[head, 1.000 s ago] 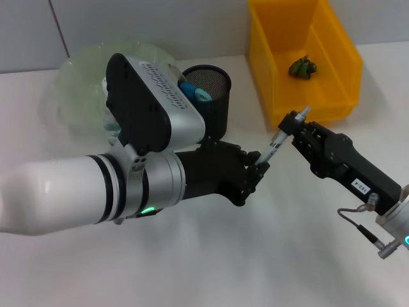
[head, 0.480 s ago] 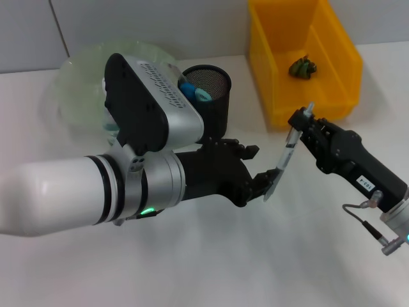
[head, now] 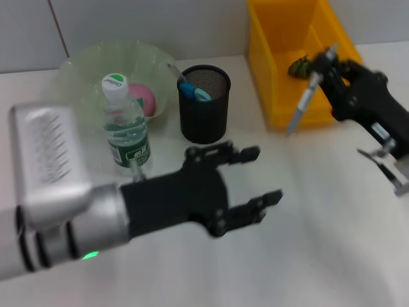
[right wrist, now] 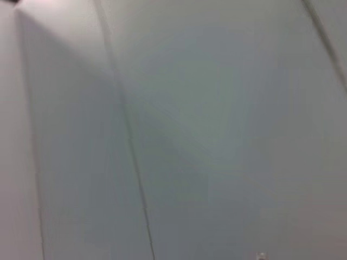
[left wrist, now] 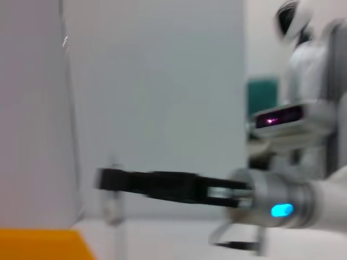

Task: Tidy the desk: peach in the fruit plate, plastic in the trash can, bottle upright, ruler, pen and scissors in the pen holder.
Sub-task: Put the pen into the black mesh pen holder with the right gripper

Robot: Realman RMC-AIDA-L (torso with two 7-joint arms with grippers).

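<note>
Judging from what lies in front of you, most of this tidy-up is done and the pen is the last piece in hand. Nearest you, the left gripper (head: pixel 246 182) hangs over the bare white desk (head: pixel 307 256) with its black fingers spread apart and nothing between them; treat it as idle.

A little further back, the bottle (head: pixel 126 128) stands upright on its base, clear ribbed plastic with a green label and a white and green cap, so that item reads as finished. Beside it the pen holder (head: pixel 204 103), a black metal mesh cylinder, already has the light blue loops of the scissors (head: pixel 195 93) showing over its rim. A thin pale stick leans out next to them, which may be the ruler, though the head view is too soft there to be sure.

To your right, the right gripper (head: pixel 326 67) is clamped on the pen (head: pixel 303 103), a slim silver-grey barrel hanging tip-down in front of the trash can, well apart from the holder. You need to carry it across and drop it in.

Furthest back, the peach (head: pixel 144 99), pink and round, sits inside the fruit plate (head: pixel 80 73), a pale green translucent bowl with a ribbed wavy rim. The trash can (head: pixel 281 38), glossy yellow with straight walls, holds a small crumpled greenish piece (head: pixel 300 66), likely the plastic.
</note>
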